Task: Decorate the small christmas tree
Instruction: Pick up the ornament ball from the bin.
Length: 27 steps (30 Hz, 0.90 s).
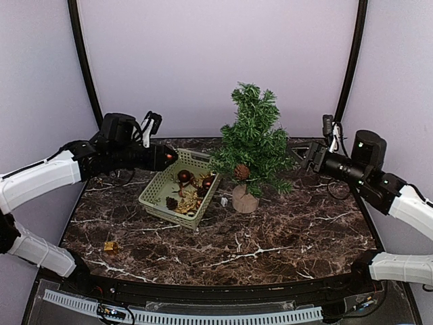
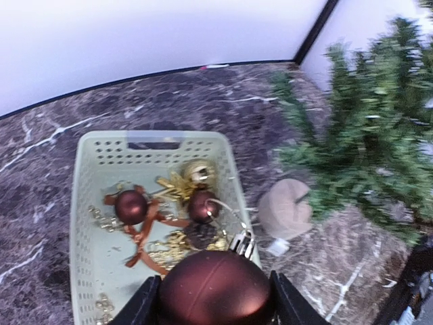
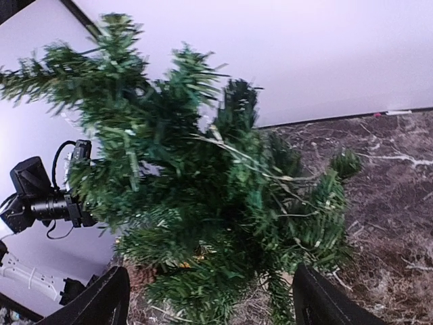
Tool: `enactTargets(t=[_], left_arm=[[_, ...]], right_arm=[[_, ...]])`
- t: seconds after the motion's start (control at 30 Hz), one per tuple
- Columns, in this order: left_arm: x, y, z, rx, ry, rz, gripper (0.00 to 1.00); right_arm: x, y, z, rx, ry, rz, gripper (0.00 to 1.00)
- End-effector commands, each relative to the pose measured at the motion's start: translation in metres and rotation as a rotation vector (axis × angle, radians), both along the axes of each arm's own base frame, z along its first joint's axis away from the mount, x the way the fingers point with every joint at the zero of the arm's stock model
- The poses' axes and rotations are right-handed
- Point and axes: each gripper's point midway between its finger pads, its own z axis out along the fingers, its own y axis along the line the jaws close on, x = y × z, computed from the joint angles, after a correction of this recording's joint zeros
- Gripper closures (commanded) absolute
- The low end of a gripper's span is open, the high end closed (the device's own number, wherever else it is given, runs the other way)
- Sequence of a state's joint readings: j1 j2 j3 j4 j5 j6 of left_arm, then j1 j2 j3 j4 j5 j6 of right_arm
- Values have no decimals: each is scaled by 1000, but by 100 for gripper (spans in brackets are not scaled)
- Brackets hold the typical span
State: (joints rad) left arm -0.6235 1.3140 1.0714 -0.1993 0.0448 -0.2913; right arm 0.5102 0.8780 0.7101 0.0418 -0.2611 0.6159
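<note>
- Left gripper (image 1: 166,157): pinching a round matte maroon bauble (image 2: 216,288) over the pale green plastic basket (image 1: 153,196); the smooth ball may slip.
- Right gripper (image 1: 306,158): fingers spread, empty, close beside the bushy green small christmas tree (image 1: 252,143); a nudge could topple it.
- Tree stands just right of the basket.

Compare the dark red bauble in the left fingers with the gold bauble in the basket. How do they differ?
Colour: the dark red bauble is a deep matt red; the gold bauble is pale gold. Place: the dark red bauble sits between the fingers of the left gripper, over the basket; the gold bauble lies inside it among other ornaments. Both are round.
</note>
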Motion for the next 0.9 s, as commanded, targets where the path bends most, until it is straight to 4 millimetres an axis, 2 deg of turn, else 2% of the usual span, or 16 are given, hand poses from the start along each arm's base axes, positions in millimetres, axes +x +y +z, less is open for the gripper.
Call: enactTargets(t=[0.0, 0.27, 0.47, 0.57, 0.77, 0.87], left_arm=[[-49, -25, 40, -146, 15, -275, 55], [-114, -59, 111, -386, 4, -673, 56], [-140, -82, 145, -387, -44, -825, 57], [-143, -94, 154, -373, -56, -851, 57], [-124, -122, 179, -374, -81, -829, 57], [-121, -132, 185, -384, -81, -853, 57]], right_arm=[[-26, 10, 51, 36, -171, 144, 16], [-61, 31, 82, 130, -251, 362, 17], [-71, 37, 92, 142, -281, 387, 18], [-70, 37, 92, 144, -280, 371, 18], [-62, 35, 91, 149, -271, 320, 18], [-69, 42, 95, 156, -296, 370, 18]])
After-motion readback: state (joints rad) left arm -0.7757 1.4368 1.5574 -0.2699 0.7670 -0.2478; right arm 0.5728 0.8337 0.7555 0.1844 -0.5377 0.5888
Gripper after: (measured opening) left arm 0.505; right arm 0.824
